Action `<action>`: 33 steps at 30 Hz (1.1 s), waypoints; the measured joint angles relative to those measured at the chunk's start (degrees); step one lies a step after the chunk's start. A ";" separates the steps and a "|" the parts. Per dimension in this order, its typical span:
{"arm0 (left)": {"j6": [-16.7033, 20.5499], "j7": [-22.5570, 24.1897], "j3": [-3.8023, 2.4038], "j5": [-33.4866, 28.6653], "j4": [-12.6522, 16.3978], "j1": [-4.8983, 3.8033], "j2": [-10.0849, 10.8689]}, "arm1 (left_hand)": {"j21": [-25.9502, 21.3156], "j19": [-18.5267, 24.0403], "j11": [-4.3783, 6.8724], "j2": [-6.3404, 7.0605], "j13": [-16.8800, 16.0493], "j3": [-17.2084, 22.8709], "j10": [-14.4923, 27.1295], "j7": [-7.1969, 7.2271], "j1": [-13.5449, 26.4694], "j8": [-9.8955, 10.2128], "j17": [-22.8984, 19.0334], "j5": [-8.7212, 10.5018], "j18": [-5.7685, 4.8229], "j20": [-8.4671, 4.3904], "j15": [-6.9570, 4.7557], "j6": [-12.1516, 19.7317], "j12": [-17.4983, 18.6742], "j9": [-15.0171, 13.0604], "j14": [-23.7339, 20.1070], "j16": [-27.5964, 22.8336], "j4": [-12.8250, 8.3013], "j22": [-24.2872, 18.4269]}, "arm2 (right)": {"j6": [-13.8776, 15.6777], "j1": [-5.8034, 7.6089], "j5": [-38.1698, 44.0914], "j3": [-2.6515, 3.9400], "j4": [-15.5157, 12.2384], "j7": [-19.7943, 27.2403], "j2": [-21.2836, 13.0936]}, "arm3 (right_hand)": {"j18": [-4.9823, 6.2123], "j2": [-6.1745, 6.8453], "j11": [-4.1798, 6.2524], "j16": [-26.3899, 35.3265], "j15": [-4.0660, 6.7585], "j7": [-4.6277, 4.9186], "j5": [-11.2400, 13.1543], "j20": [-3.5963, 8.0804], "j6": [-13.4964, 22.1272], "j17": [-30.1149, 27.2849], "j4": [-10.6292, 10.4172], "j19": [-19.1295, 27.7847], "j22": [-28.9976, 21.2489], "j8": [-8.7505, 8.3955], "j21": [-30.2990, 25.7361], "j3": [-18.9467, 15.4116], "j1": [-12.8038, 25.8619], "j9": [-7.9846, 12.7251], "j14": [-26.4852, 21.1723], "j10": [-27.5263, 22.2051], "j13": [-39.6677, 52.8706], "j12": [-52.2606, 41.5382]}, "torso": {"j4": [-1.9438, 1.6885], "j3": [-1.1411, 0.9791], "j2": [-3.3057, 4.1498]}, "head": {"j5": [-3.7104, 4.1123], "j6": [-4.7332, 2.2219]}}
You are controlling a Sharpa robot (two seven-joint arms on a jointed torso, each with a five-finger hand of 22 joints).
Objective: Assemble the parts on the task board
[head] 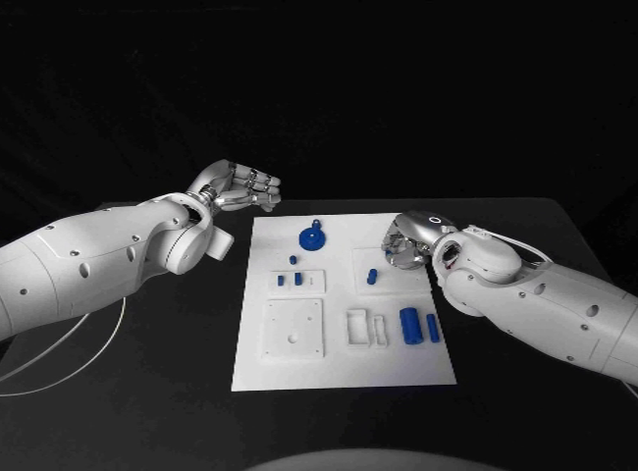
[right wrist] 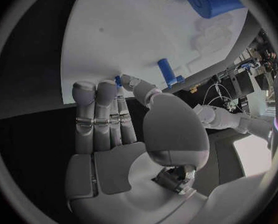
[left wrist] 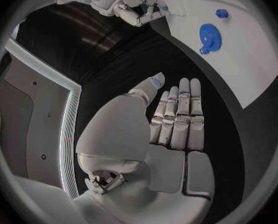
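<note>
Nearest, a large blue cylinder (head: 409,325) and a slimmer blue peg (head: 434,328) lie on the task board (head: 404,368), well apart from any fingers. Further up, the right hand (head: 404,245) is over the board's edge, fingertips (right wrist: 122,80) seemingly pinching a small blue part (right wrist: 118,80) (I cannot tell how firmly); a loose pinch could let it slip or tilt when seated. Beyond, the blue gear (head: 311,238) lies untouched, and the left hand (head: 241,186) hovers off the board, released and holding nothing.
</note>
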State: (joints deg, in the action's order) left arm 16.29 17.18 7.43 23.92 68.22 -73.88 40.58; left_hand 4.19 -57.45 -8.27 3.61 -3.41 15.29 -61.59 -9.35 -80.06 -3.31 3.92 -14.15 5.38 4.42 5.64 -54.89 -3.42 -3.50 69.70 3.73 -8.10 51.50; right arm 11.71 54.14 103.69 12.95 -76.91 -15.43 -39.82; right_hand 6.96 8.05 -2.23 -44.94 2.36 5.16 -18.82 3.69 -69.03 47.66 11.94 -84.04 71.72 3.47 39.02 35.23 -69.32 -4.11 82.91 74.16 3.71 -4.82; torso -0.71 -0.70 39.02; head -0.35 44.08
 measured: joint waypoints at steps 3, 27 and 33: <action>0.31 0.09 0.00 0.17 0.00 0.00 0.00 | 0.00 0.00 -0.20 -0.04 0.00 -0.48 0.99 0.05 -0.58 0.00 0.00 0.00 0.39 0.00 0.32 0.04 0.00 0.00 -0.31 0.00 0.07 -0.35 | -0.19 0.00 1.31 -0.07 -0.17 -0.55 0.07 | 0.00 0.43 0.09 0.00 0.00 0.04 -1.57 0.00 -0.27 0.00 0.26 0.00 0.39 0.00 0.43 1.43 0.43 -0.06 0.00 0.09 0.16 0.00 | -0.01 0.00 0.01 | -0.13 -0.07; 0.65 -0.25 -0.01 -3.27 -0.43 0.00 0.35 | 0.00 -0.20 -0.22 -0.30 0.00 -1.42 1.01 0.19 -0.91 0.00 0.01 0.00 0.40 0.20 0.32 -1.98 0.00 -0.01 -0.31 0.00 0.56 -2.53 | 3.32 -0.86 3.70 -0.25 -2.88 -3.32 -2.44 | -0.37 1.00 1.00 -0.31 1.03 -0.80 -1.49 1.13 -4.00 -0.90 1.48 0.10 2.15 0.39 0.90 7.10 0.99 -1.83 -0.20 3.47 0.44 -1.51 | 0.10 -0.05 0.03 | -0.54 0.32; 0.64 -0.43 -0.01 -4.52 -1.16 0.00 0.64 | 0.00 -0.20 0.00 -0.30 0.00 -1.42 0.79 0.19 -0.91 0.00 0.01 0.00 0.40 0.20 0.32 -1.98 0.00 -0.01 -0.31 0.00 0.56 -2.53 | 4.45 -0.80 1.59 0.49 -3.48 -2.97 -3.02 | -0.39 0.83 1.00 -0.31 1.03 -0.95 2.09 1.13 -3.48 -1.09 1.16 0.10 1.98 0.39 0.52 7.42 0.82 -1.94 -0.20 3.47 0.39 -1.25 | 0.12 -0.05 0.00 | -0.43 0.09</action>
State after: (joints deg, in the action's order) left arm 16.93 16.75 7.42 19.40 67.07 -73.89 41.21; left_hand 4.19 -57.65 -8.28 3.31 -3.41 13.88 -60.80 -9.17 -80.97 -3.31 3.93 -14.15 5.78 4.61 5.96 -56.87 -3.42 -3.51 69.39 3.73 -7.54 48.97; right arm 16.16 53.34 105.28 13.44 -80.39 -18.40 -42.84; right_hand 6.57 8.88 -1.23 -45.25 3.40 4.21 -16.73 4.82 -72.52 46.56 13.11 -83.94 73.70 3.87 39.55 42.64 -68.49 -6.05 82.71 77.63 4.10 -6.07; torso -0.59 -0.75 39.02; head -0.78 44.18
